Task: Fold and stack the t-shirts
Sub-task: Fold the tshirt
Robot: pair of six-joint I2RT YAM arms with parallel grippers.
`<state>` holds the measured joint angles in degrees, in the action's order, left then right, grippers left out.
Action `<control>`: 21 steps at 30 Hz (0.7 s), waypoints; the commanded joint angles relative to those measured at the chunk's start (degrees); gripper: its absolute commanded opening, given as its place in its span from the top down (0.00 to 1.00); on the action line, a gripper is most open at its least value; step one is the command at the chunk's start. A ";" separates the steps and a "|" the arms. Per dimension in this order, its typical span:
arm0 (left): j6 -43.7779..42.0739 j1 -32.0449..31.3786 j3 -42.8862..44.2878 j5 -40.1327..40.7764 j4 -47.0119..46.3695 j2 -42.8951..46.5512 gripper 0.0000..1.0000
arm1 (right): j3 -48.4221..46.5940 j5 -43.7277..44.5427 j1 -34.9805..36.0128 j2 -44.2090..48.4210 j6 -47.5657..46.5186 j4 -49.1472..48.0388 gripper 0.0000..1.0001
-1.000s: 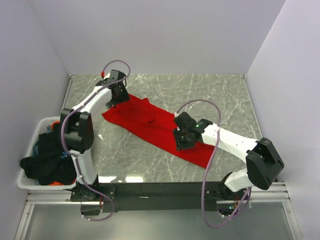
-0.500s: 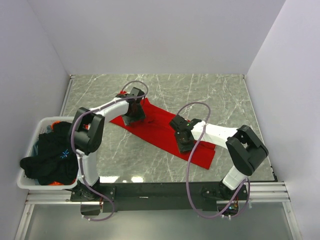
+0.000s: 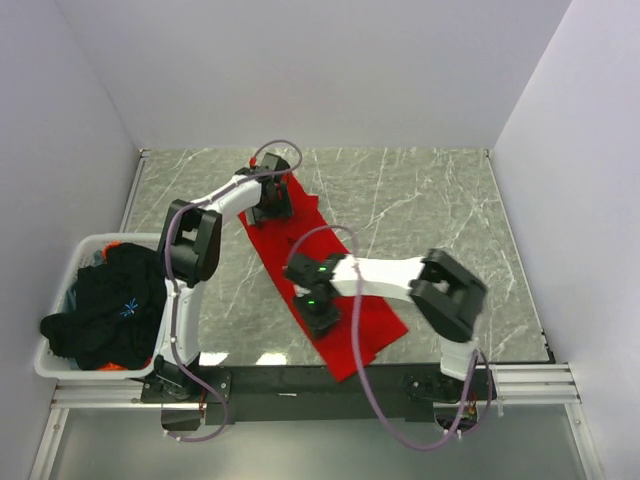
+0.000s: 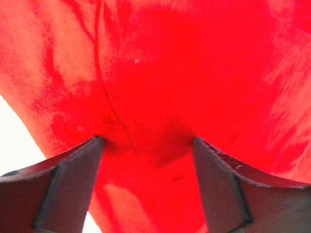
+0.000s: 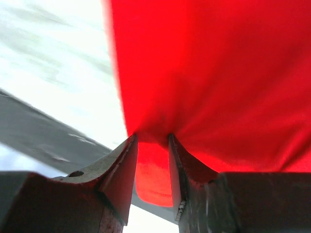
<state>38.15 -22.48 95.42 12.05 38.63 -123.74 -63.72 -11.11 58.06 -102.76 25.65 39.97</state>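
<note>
The plain red t-shirt (image 3: 283,243) lies as a long folded strip on the marble table, running from the far middle to the near edge, where its end hangs a little over. My left gripper (image 3: 275,203) stands on its far end. In the left wrist view it (image 4: 146,141) is open wide, both tips pressed onto the red t-shirt (image 4: 194,73). My right gripper (image 3: 318,303) is over the strip's near half. In the right wrist view it (image 5: 152,136) is partly open, its tips pressed on the red t-shirt (image 5: 218,73). Black t-shirts (image 3: 100,310), one with a small blue mark (image 3: 128,308), are piled at the left.
The white slotted basket (image 3: 95,240) holding the black pile stands at the table's left near corner, beside the left arm. White walls close in the back and both sides. The black mounting rail (image 3: 330,385) runs along the near edge.
The red strip has swung from a left-to-right diagonal to a far-to-near line. My right gripper dragged its end left and nearer. My left gripper shifted right along the far end.
</note>
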 commanded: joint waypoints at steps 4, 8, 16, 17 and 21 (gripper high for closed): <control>-15.81 2.44 12.32 1.66 -3.30 -8.17 0.07 | -19.93 -4.98 5.74 -15.70 0.28 -0.15 0.61; -16.79 2.70 16.55 2.10 -5.05 -11.08 0.03 | -29.24 -0.85 5.83 -19.58 -1.04 3.00 0.60; -13.55 3.23 19.55 -1.15 -7.60 -9.95 0.01 | -18.05 8.28 5.83 -4.22 -1.57 1.96 0.58; -13.02 3.23 19.28 -1.42 -7.87 -9.07 0.01 | -16.36 9.35 5.92 -0.55 -1.39 1.96 0.58; -9.95 3.14 18.93 -1.68 -7.70 -2.67 0.00 | -8.80 10.94 6.10 5.46 0.54 2.14 0.57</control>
<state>25.32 -19.46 113.14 11.73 33.65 -134.82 -75.66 -3.97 64.03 -102.28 24.77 41.87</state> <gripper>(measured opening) 0.994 0.425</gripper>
